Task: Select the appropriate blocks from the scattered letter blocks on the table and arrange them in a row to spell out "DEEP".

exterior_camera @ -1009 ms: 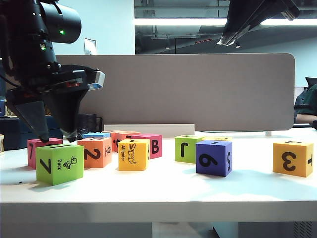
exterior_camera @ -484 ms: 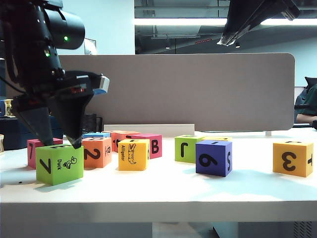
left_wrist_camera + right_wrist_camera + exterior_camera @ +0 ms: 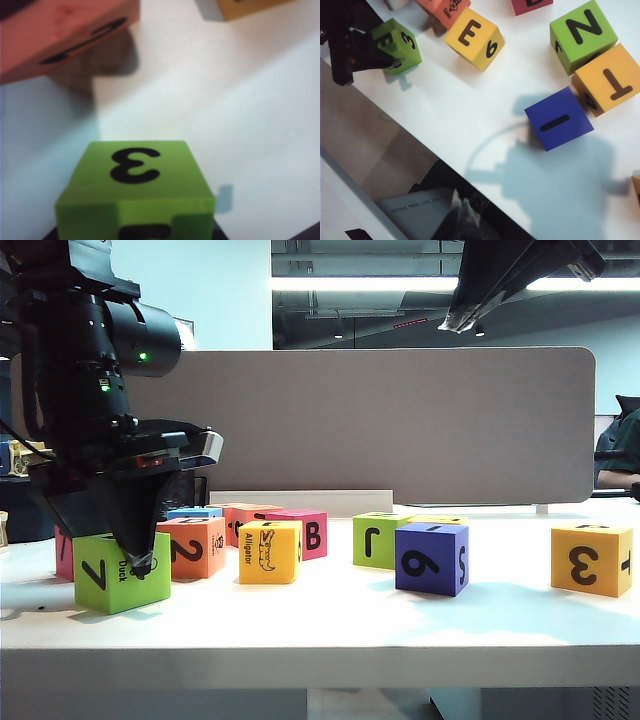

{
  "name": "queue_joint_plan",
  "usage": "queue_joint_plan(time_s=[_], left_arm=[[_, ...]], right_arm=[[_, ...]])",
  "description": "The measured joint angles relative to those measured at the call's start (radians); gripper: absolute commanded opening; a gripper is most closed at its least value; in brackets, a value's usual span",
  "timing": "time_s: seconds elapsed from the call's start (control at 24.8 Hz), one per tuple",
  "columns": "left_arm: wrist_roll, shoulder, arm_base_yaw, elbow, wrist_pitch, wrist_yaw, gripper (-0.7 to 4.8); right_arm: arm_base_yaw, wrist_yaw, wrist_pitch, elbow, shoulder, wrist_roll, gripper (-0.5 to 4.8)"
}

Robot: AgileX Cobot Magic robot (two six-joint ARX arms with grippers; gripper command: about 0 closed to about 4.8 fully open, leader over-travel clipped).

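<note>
While the left gripper (image 3: pixel 112 552) reaches down at the table's (image 3: pixel 320 625) front left corner in the exterior view, its fingers straddle the lime green cube (image 3: pixel 105 578) marked 7 and Duck. One dark finger (image 3: pixel 140 545) lies across the cube's Duck face. Whether the claw already presses on the cube or merely brackets it cannot be told. The cube sits flat on the table. Just behind it and towards the middle stand the orange cube (image 3: pixel 190 548) with a 2 and the yellow cube (image 3: pixel 268 552) with the Alligator drawing. A pink B cube (image 3: pixel 312 533) stands behind those. Near the middle are a green cube (image 3: pixel 378 538) and the purple cube (image 3: pixel 430 560) with a 6, and the yellow-orange cube (image 3: pixel 590 560) with a 3 stands alone near the right edge. The right gripper (image 3: pixel 457 322) hangs high above the table, claw pinched together with nothing in it.

In the left wrist view the lime green cube (image 3: pixel 135 180) fills the space between the fingers, a 3 on its top face. The orange cube (image 3: pixel 60 35) lies beyond it on the white table (image 3: pixel 225 100).

The right wrist view looks down on the front edge of the table (image 3: pixel 470 125). A dark finger (image 3: pixel 370 57) of the left gripper lies against the lime green cube (image 3: pixel 397 45) by that edge. The yellow cube (image 3: pixel 474 37) shows E on top, and the purple cube (image 3: pixel 559 119) lies nearer the middle.
</note>
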Motion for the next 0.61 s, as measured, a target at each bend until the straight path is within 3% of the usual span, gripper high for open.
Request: queue_joint_plan(time_s=[0.16,0.24,0.36,0.61], left_arm=[[-0.060,0.000,0.000,0.000,-0.001,0.002,2.46],[-0.138,0.000,-0.006,0.000,-0.002,0.056,2.46],[-0.166,0.000,-0.027,0.000,-0.006,0.114,2.46],[-0.222,-0.008,-0.151,0.006,0.008,0.137,2.46]], right_arm=[[0.000,0.001,0.000,0.000,0.000,0.000,-0.01],[0.000,0.001,0.000,0.000,0.000,0.000,-0.01],[0.000,0.001,0.000,0.000,0.000,0.000,-0.01],[0.000,0.001,0.000,0.000,0.000,0.000,-0.02]])
